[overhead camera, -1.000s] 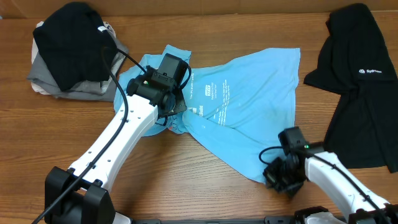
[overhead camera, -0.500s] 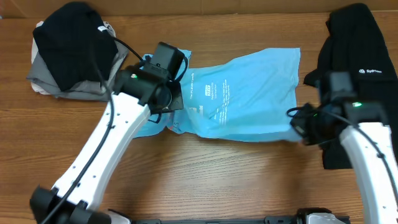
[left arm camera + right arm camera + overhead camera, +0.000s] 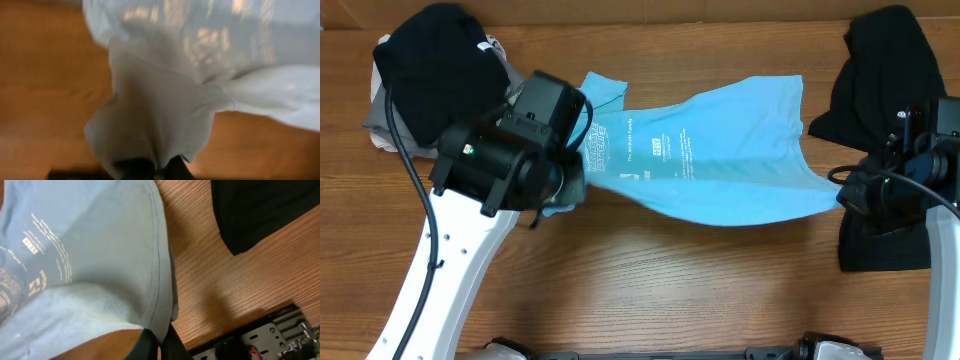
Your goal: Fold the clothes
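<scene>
Grained wood table: left pincer, right pincer clench soft, rumpled blue T-shirt.

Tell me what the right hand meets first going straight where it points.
Likely the light-blue T-shirt: the right hand pinches its edge, and the fabric spreads straight ahead.

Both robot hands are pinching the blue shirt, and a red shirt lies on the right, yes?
Not quite. The garment on the right is black, not red; the overhead view shows it. The left gripper and right gripper do pinch the blue shirt.
</scene>
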### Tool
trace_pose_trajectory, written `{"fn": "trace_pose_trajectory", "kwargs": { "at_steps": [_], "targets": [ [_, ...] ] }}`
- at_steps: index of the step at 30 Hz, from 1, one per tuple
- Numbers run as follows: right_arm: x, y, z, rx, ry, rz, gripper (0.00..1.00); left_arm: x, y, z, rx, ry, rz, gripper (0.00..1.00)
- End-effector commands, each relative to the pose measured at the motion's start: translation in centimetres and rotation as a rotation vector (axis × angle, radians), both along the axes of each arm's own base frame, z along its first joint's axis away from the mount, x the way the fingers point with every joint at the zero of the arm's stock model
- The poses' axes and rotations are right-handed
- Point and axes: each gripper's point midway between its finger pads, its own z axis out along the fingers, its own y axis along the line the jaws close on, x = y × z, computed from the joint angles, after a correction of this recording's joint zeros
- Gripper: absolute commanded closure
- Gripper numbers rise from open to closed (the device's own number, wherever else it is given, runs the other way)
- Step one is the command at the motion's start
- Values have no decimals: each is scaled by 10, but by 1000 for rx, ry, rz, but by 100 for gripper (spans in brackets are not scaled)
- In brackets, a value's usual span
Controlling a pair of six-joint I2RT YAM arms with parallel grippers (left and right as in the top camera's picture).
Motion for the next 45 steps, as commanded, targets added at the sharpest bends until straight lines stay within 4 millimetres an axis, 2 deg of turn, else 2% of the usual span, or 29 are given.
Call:
{"fn": "trace_pose_trajectory", "kwargs": {
  "at_steps": [1, 5, 13, 19, 21, 24, 27, 31, 35, 41, 45],
  "targets": [
    [3, -3, 10, -30, -47, 63, 96, -15, 10, 1, 12, 43, 59, 96],
    [7, -4, 5, -33, -38, 84, 96, -22, 13, -17, 23, 101, 134, 96],
    [27, -9, -18, -25, 1, 83, 96, -42, 50, -65, 216, 196, 362, 96],
    [32, -27, -33, -12, 54, 40, 96, -51, 62, -78, 249, 242, 439, 96],
    [33, -34, -38, -8, 66, 17, 96, -45, 66, -78, 259, 213, 456, 96],
    [40, -38, -44, -5, 70, 8, 96, -26, 64, -77, 245, 128, 462, 96],
    [53, -36, -52, 23, 62, 16, 96, -5, 55, -79, 194, 58, 442, 96],
    [64, -33, -66, 39, 83, 32, 96, 9, 50, -84, 187, 30, 406, 96],
    [78, -34, -82, 44, 100, 40, 96, 25, 47, -101, 200, 9, 395, 96],
    [96, -39, -107, 48, 116, 47, 96, 42, 49, -139, 271, 26, 398, 96],
    [111, -35, -124, 72, 109, 60, 96, 57, 46, -164, 291, 43, 400, 96]
  ]
}}
